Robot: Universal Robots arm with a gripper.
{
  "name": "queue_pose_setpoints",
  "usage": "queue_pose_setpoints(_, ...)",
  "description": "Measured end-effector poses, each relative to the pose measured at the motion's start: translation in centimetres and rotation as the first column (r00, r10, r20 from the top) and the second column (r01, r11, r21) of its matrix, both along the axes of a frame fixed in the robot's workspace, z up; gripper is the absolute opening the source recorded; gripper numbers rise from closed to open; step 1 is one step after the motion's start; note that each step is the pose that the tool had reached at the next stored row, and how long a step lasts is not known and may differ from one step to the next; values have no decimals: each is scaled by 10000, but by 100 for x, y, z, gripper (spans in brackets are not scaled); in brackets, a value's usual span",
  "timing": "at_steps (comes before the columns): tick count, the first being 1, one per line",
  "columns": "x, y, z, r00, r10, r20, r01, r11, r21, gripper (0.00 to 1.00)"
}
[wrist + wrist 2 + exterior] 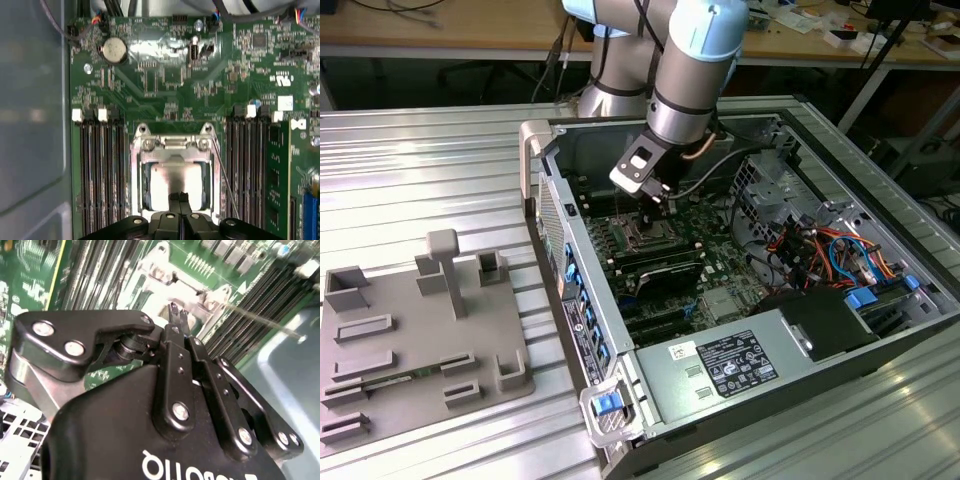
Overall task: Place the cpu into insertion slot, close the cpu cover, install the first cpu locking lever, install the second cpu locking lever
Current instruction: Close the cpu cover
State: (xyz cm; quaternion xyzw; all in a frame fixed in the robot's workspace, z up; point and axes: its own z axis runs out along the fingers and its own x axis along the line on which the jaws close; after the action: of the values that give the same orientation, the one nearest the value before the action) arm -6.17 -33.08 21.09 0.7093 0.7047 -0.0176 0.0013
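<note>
The robot arm [695,70] comes down from above and reaches into the open computer case [552,215]. Its wrist tips down toward the green board [165,85]. The gripper [658,200] hangs low over the insertion slot [640,237], near the middle of the board.

In both wrist views the two black fingertips [174,198] are pressed together with no gap I can see. Nothing is pinched between them. The gripper [178,197] sits right over one edge of the slot.

The cpu [172,180] lies flat inside the slot, and its shiny top shows. The cpu cover [175,145] lies down flat around it like a silver frame.

A thin metal lever [223,177] slants along one side of the cover, next to the long black memory slots [250,170]. It sticks out over those slots in the second wrist view [260,322]. More memory slots [102,170] run along the other side.

A round silver battery [114,50] sits farther up the board. In the exterior view a grey box with a white label [740,365] and bright wires [820,245] fill the case toward the exterior view's right. A grey tray [420,340] lies on the metal table [420,170] at the exterior view's left.
</note>
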Motion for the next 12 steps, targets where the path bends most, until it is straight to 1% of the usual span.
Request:
queue_pose_setpoints(1,48,0,-9,10000,13,1,-13,10000,2,11)
queue_pose_setpoints(2,79,0,-14,10000,27,1,-27,10000,1,11)
queue_pose_setpoints(3,95,0,-16,9999,144,1,-144,9999,0,11)
queue_pose_setpoints(5,95,-1,-16,9987,518,-1,-518,9987,-1,11)
queue_pose_setpoints(7,96,0,-13,9972,749,-1,-749,9972,-1,11)
queue_pose_setpoints(9,96,1,5,9969,785,1,-785,9969,0,11)
queue_pose_setpoints(12,96,0,58,9969,791,0,-791,9969,-1,11)
